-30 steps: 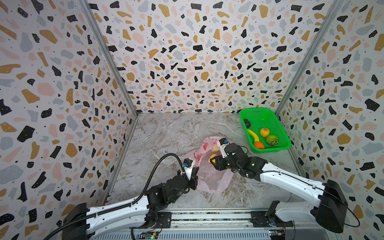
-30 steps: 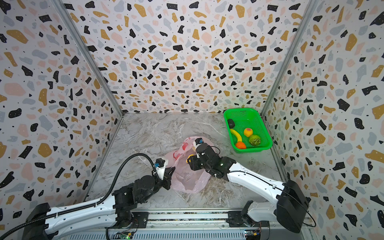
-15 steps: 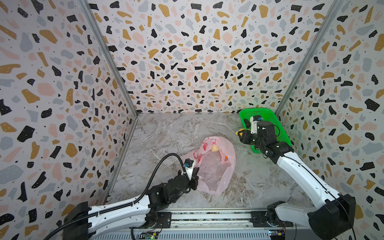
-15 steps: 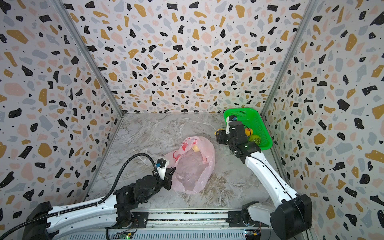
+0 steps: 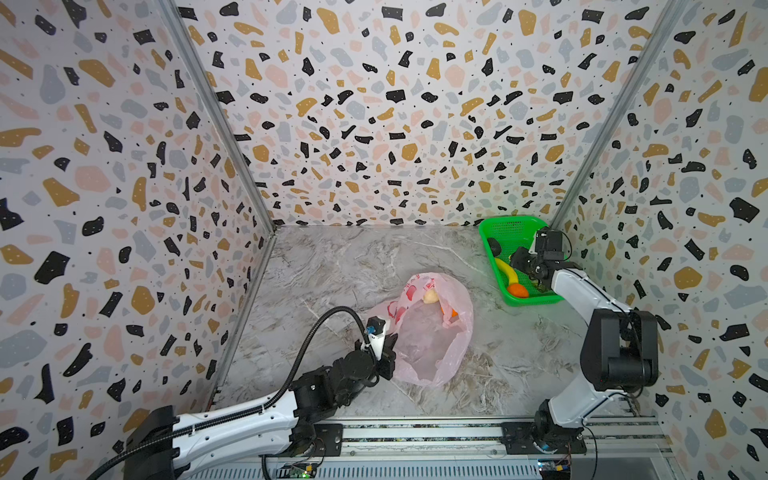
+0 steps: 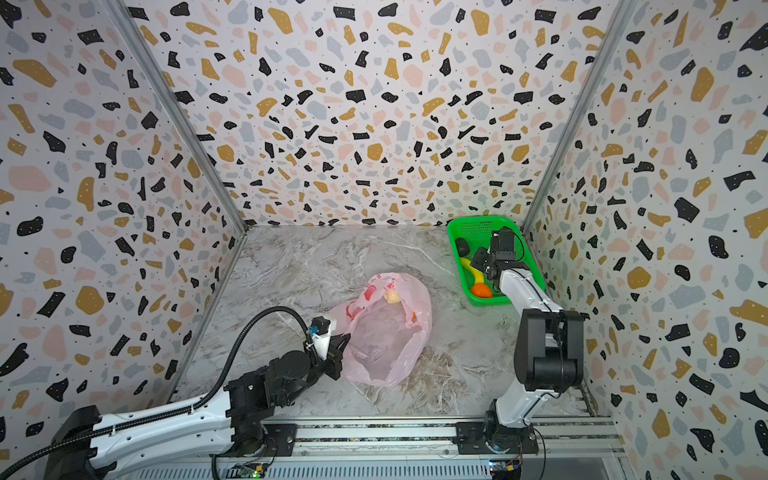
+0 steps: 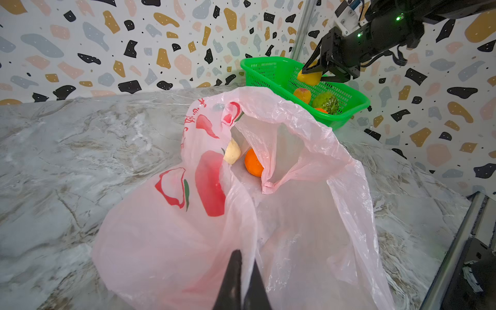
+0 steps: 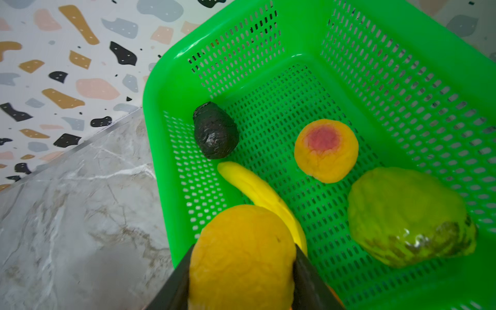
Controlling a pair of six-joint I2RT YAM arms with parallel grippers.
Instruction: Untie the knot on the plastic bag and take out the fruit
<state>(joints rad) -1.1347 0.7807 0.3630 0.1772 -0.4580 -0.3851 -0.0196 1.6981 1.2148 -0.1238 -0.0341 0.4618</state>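
Pinching thin pink plastic bag (image 7: 308, 214) in shut left gripper (image 7: 244, 257); floppy, likely slippery. Holding round yellow fruit (image 8: 236, 271) by its middle in right gripper (image 8: 244, 247).

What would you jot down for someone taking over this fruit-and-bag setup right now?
Left gripper: jaws shut on the edge of the plastic bag.
Right gripper: jaws clamped on a yellow-orange fruit above the green basket.
Done: bag mouth open; banana, peach, dark oval fruit, bumpy green fruit and an orange lie in the basket.
Left: release the held fruit, then fetch the second orange and pale lump from the bag.
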